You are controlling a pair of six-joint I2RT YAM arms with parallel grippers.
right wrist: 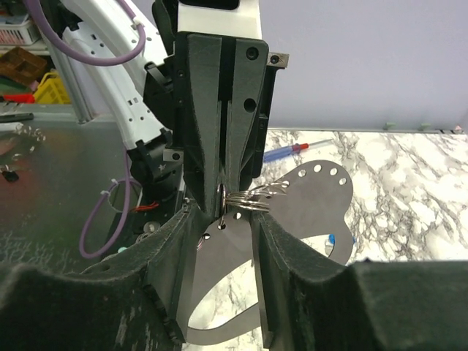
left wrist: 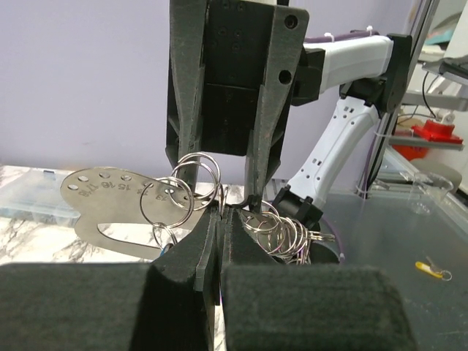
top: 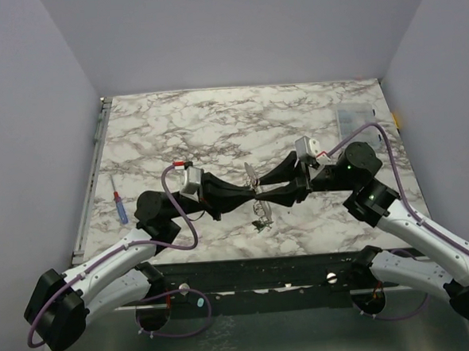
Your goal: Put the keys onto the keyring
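Note:
The keyring [top: 250, 174] is a flat silvery loop with numbered holes, held up above the table's middle between both arms. In the left wrist view the keyring [left wrist: 102, 191] juts left with several split rings [left wrist: 167, 201] through its holes. My left gripper [left wrist: 219, 213] is shut, pinching a ring at the keyring's edge. My right gripper [right wrist: 230, 219] faces it with jaws apart, straddling the left gripper [right wrist: 223, 191] and a stack of split rings [right wrist: 252, 199]. Small keys [top: 261, 219] dangle below the keyring. A blue key head [right wrist: 330, 240] peeks from behind the keyring [right wrist: 307, 194].
A red-and-blue screwdriver [top: 120, 206] lies at the left edge of the marble table [top: 216, 129]. A clear plastic compartment box [top: 356, 123] sits at the back right. Both arms meet above the table's middle.

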